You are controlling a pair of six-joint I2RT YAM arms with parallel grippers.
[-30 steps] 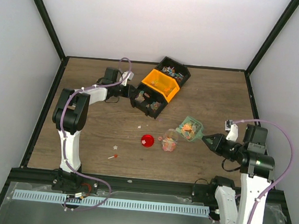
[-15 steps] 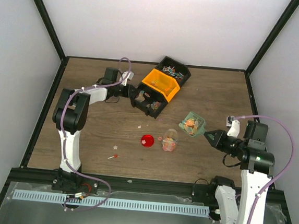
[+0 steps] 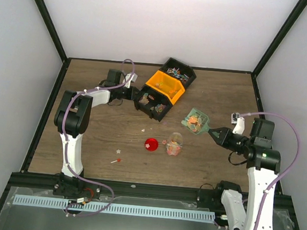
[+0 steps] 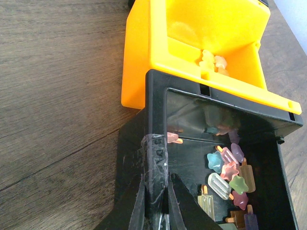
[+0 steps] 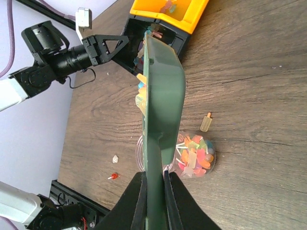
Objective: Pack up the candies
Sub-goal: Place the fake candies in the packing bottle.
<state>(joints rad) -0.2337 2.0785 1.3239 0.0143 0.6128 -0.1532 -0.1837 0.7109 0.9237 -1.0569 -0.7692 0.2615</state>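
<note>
Right gripper (image 3: 212,132) is clamping green scoop (image 3: 202,117) with candies (image 3: 194,123) riding at one o'clock of jar (image 3: 174,144), left gripper (image 3: 135,96) is pinching black box (image 3: 159,106) wall; should be centring over the jar mouth, tipping slowly.

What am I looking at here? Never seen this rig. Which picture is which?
Two robot arms bolted to a table. One picture looks down from above; the other two come from a camera on each wrist. The left arm's fingers are shut on the wall of a black bin with an orange bin next to it, both holding candies. The right arm's fingers grip a green scoop loaded with candies. On the wood: a clear jar partly filled, a red lid nearby, a few stray candies.
</note>
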